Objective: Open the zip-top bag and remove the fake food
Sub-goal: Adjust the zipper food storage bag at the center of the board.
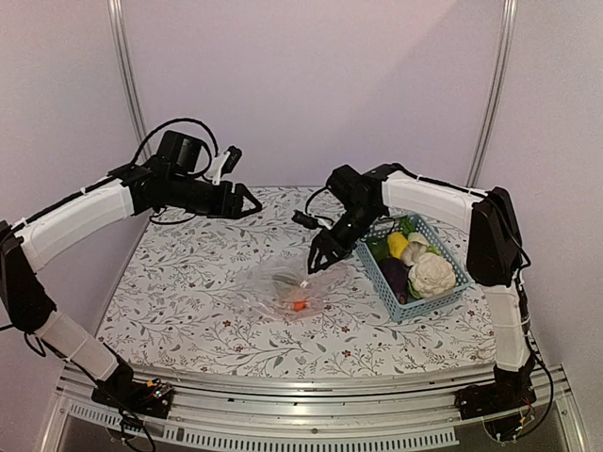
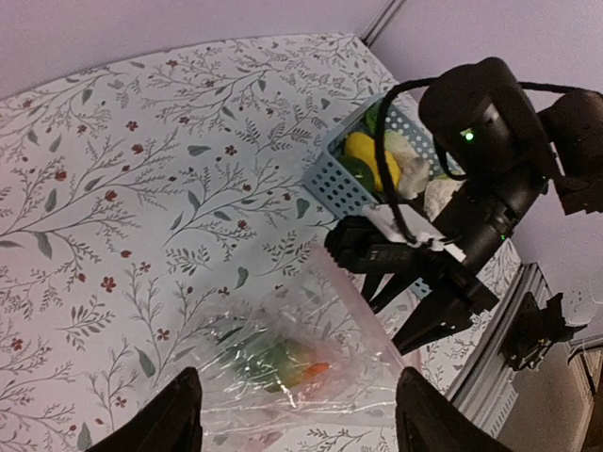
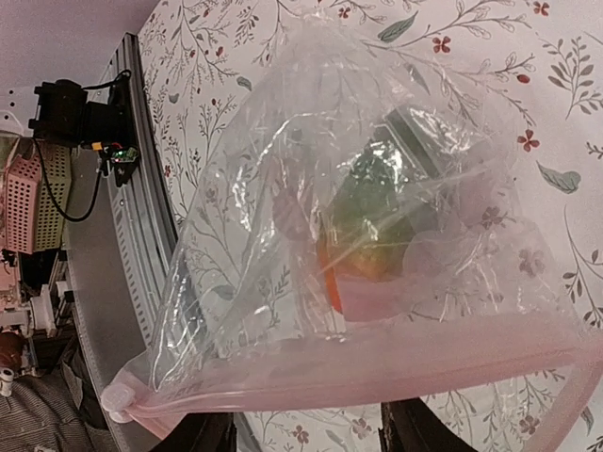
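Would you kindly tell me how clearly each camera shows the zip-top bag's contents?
Top external view: the zip-top bag is a faint glossy patch, only an orange speck of fake food distinct. Left wrist view: soft focus, green and orange show through creases. Right wrist view: closest, yet wrinkles and sheen smear the pieces.

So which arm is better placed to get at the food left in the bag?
Right, probably. The right gripper sits at the zip-top bag's zip edge, close to the fake food inside; the left gripper hangs open, farther back from the bag.
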Robot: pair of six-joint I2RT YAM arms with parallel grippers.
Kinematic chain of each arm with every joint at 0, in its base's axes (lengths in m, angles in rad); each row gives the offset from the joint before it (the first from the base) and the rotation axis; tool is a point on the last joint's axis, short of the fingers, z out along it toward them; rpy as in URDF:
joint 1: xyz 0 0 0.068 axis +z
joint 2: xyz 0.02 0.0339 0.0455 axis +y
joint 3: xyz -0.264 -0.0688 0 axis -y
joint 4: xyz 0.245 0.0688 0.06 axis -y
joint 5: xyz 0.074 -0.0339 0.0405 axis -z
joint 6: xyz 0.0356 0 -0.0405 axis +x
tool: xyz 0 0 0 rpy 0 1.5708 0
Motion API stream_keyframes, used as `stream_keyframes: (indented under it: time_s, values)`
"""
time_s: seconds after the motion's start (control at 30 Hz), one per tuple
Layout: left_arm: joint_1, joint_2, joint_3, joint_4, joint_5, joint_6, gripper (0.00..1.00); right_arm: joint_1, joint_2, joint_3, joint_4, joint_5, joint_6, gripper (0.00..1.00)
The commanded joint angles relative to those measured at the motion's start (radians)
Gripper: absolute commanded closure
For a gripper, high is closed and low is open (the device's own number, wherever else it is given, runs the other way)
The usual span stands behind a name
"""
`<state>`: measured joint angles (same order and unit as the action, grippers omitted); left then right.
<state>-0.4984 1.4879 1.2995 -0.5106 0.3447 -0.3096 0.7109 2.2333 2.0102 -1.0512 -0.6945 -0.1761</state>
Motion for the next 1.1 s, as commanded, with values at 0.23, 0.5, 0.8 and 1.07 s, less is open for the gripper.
stream_keyframes:
  time_s: [0.23,0.5,0.8,1.07]
  values:
    - [-0.277,0.366,0.462,-0.273,-0.191,-0.05,0.29,-0.181,-0.391,-0.226,-0.025,0.125,-0.051,0.39]
    - [-0.371,0.639,0.782,-0.516,-0.421,-0.015,0.22,-0.224,-0.515,-0.372,0.006,0.152,-0.104,0.34]
    - [-0.212,0.284,0.338,-0.341,-0.449,-0.105,0.18,-0.205,-0.269,-0.248,0.064,-0.121,0.137,0.18]
    - [-0.112,0.026,-0.12,-0.153,-0.285,-0.24,0.18,-0.137,0.05,-0.018,0.064,-0.245,0.318,0.19]
